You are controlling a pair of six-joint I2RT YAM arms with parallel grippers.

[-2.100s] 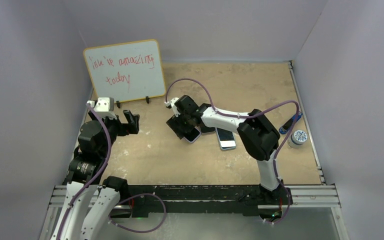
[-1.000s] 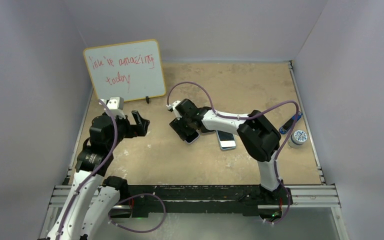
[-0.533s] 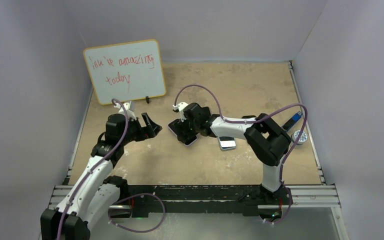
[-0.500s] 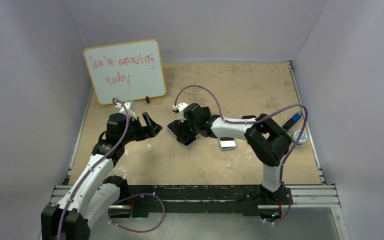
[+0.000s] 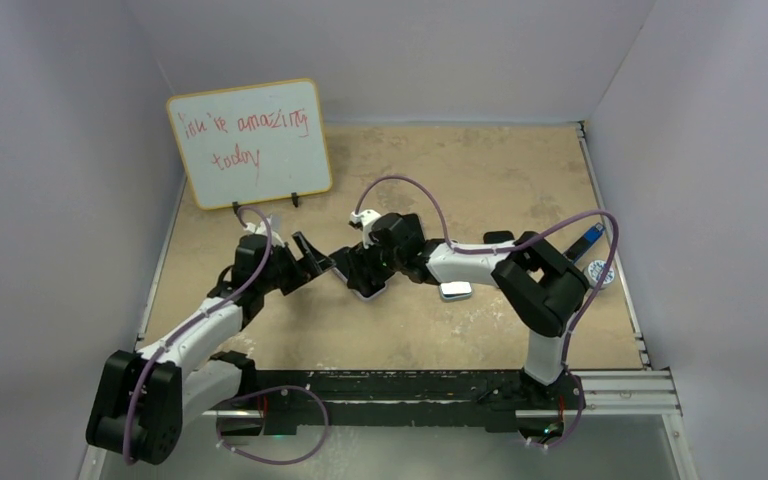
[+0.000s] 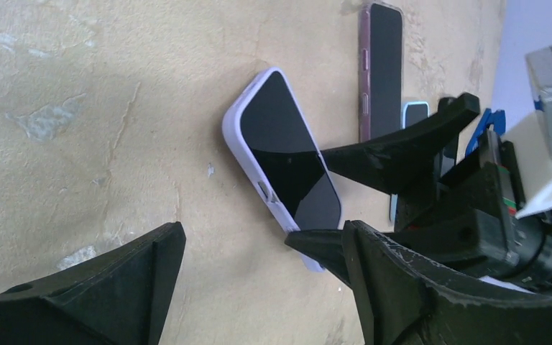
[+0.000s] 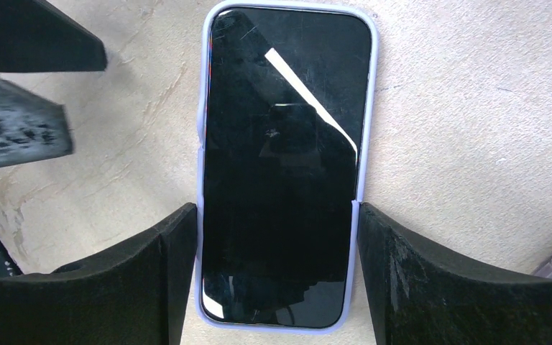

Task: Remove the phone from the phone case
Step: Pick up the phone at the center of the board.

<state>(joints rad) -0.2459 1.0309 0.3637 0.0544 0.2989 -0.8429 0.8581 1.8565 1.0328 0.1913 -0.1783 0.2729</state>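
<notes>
Left gripper [image 5: 312,260] has advanced, jaws wide and empty, to the lavender phone case [image 7: 371,108] on the table [image 5: 480,170], phone [image 7: 280,144] inside, right gripper [image 7: 279,215] clamping its sides; whiteboard [image 5: 250,140] reads "you're amazing today".

The phone case [image 6: 246,162] is lilac, the phone [image 7: 280,187] glossy black (one white glare streak), the table [image 7: 445,108] mottled tan.

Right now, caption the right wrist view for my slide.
Right hand clamps the phone, still in its lilac case, by its long edges.
</notes>
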